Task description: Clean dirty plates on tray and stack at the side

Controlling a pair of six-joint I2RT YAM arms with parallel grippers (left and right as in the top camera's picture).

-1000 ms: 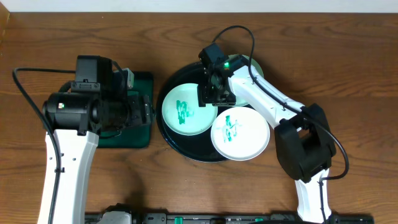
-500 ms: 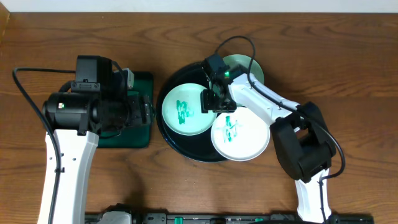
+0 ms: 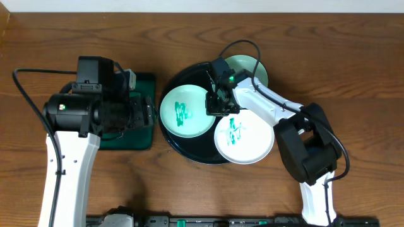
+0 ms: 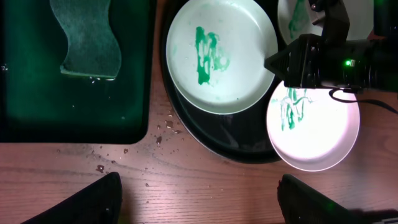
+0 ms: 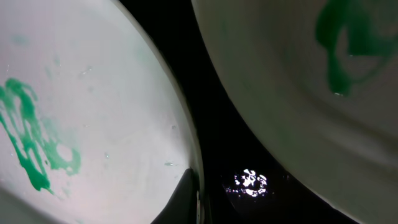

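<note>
My right gripper (image 3: 216,104) is closed tight at the 3 o'clock rim of the smeared plate (image 3: 183,110), which lies at 9 o'clock on the tray (image 3: 191,149). I can't tell if it pinches. A second plate (image 3: 244,135) lies at 4 o'clock and a third plate (image 3: 251,66) at 1. My left gripper (image 4: 199,180) gapes wide.

I see the table (image 3: 353,57) straight down from overhead; left wrist looks down too; right wrist presses close on the shared plates (image 5: 87,99).
</note>
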